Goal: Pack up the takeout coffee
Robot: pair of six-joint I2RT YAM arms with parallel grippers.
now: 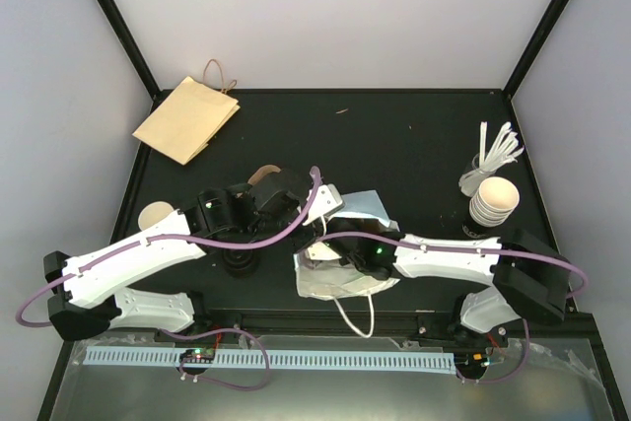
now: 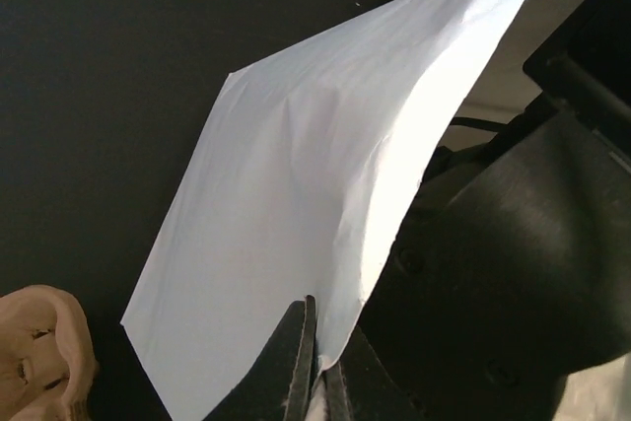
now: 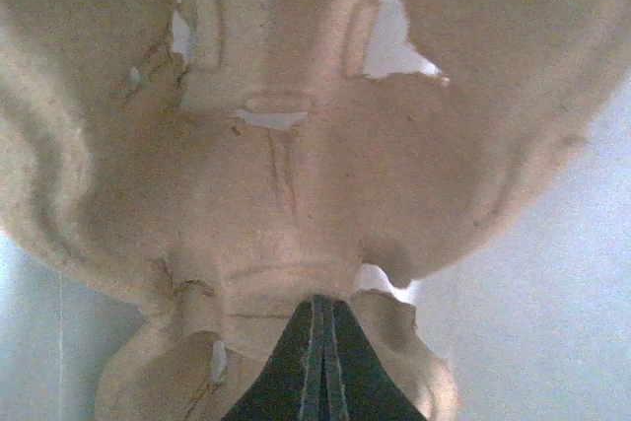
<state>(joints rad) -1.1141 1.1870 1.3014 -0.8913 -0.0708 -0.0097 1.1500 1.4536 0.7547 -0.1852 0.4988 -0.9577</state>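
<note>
- Coffee cup [image 1: 242, 261] sits leftmost, we judge: only a round black lid shows, at six o'clock from our left wrist, on the table outside the bags.
- Left gripper [image 2: 315, 317] is pressed together, pinching an edge of the white bag [image 2: 296, 175].
- Right gripper [image 3: 317, 305], at three o'clock from the cup, is closed on nothing, at the pulp carrier [image 3: 296, 145].
- We expect the cup to be light, thin-walled and easy to crush or spill, so we would hold its body below the lid, gently.

Left tool [image 2: 314, 347], right tool [image 3: 320, 342] both shut; arms angled inward.
</note>
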